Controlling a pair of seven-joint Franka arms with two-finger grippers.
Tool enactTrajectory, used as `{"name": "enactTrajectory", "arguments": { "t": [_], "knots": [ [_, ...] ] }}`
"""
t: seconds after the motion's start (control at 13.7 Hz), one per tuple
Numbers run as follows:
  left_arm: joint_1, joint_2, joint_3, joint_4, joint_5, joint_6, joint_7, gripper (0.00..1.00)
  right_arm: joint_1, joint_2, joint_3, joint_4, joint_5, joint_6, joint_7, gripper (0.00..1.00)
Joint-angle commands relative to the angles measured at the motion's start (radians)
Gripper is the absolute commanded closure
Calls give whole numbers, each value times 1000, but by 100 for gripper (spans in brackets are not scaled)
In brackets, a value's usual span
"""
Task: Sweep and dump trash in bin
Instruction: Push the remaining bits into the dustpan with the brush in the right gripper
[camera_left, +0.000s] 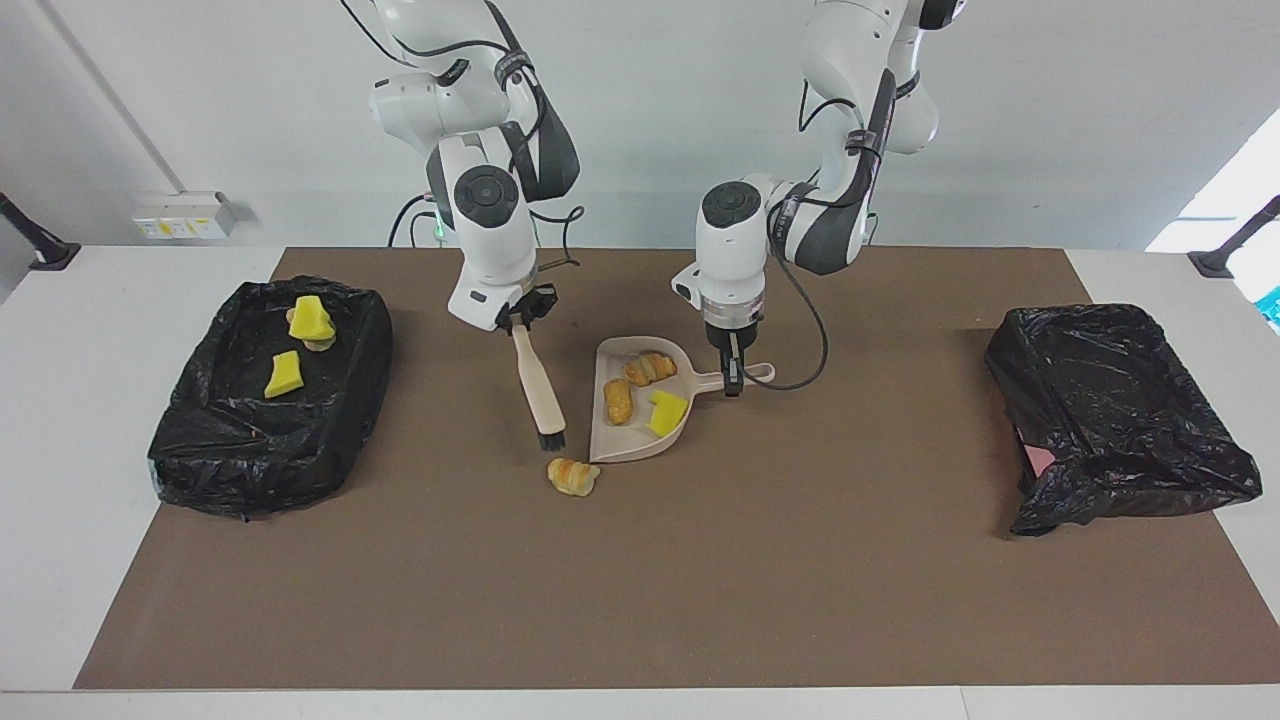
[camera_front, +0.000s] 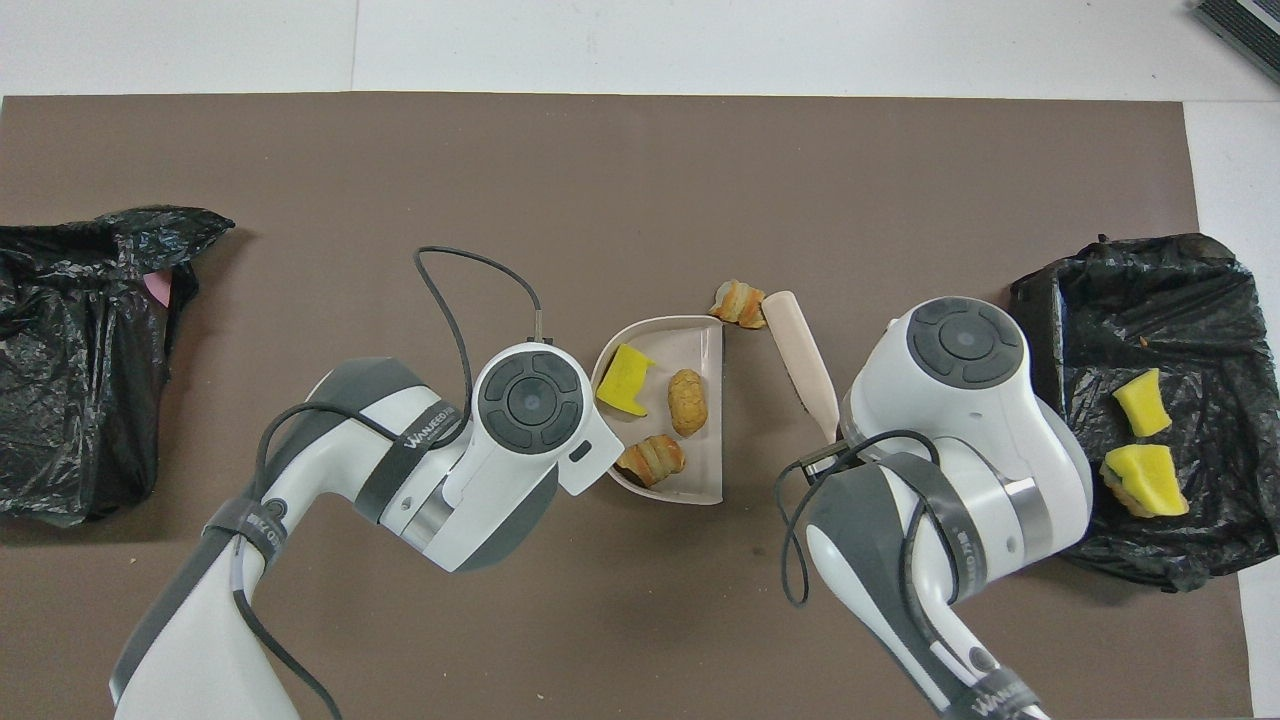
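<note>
Across the brown mat (camera_left: 640, 560), two black-bagged bins are sitting at either end: the bin (camera_left: 270, 400) at the right arm's end is holding yellow sponge pieces (camera_left: 298, 345), the other bin (camera_left: 1120, 415) is showing nothing inside. Under the left gripper (camera_left: 733, 378), clamped shut on its handle, the dustpan (camera_left: 615, 440) is lying flat, carrying two bread lumps (camera_left: 632, 385) and a yellow sponge scrap (camera_left: 667, 411). Hanging down from the right gripper (camera_left: 517, 318), which is pinching its handle, the hand brush (camera_left: 538, 385) is slanting toward the pan's mouth. Just off the bristles, one croissant lump (camera_left: 573, 476) is lying loose on the mat, outside the pan's lip. To do this well, I'd say the brush needs to get round that stray lump and push it straight into the pan while the left gripper is pinning the pan down. From overhead, both grippers are hidden under their own wrists, and whether the bristles are touching the mat is hard to make out.
</note>
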Motion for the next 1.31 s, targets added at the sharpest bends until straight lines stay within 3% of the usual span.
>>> {"name": "enactTrajectory", "arguments": {
  "t": [0.0,0.22,0.44,0.66,0.95,1.24],
  "knots": [
    [-6,-29,6,-41,13,5,-80,100,-24,137,3,119,-101,24,-62,100],
    [-13,-35,6,-41,12,-36,-183,100,-25,234,4,227,-211,26,-137,100],
    [-23,-46,5,-38,13,-122,-327,100,-5,237,9,201,-179,22,-163,100],
    [-41,-52,6,-36,15,-156,-387,100,-1,196,23,162,-30,-111,-171,100],
    [-32,-52,5,-59,15,-89,-380,100,6,151,38,98,230,-105,-169,100],
    [-7,-50,3,-93,-1,33,-326,100,1,53,35,92,347,-144,-96,100]
  ]
}}
